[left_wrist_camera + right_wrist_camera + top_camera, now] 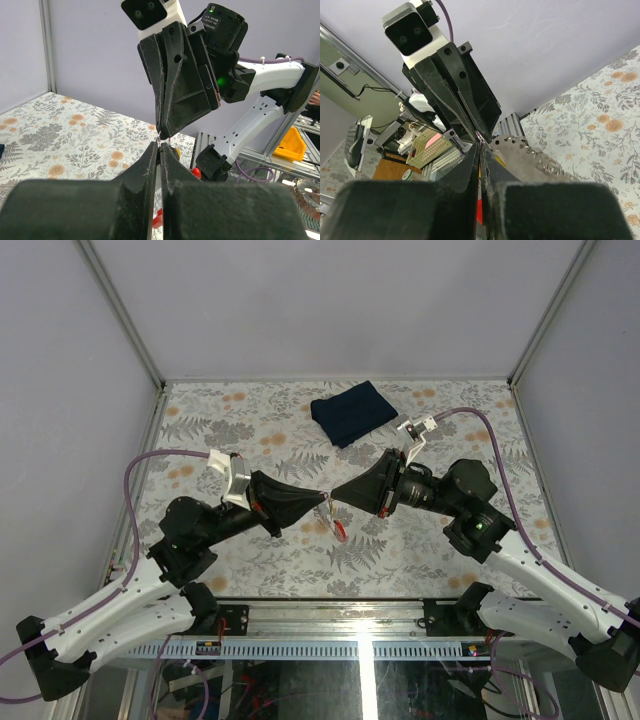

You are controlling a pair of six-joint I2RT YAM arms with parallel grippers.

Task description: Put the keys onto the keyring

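Left gripper, closed, pinches the keyring with its red tag dangling; right gripper, also closed, meets it tip to tip.

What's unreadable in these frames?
- Keys: too small in the top view; in the wrist views no key shows past the shut jaws.
- Keyring loop: too thin in the top view; only its red tag hangs visible.
- What left gripper and right gripper pinch: hidden between meeting tips.

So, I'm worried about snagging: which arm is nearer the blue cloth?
The right arm: its wrist lies close to the cloth, just on its near side. The left arm lies much further off, to the cloth's left.
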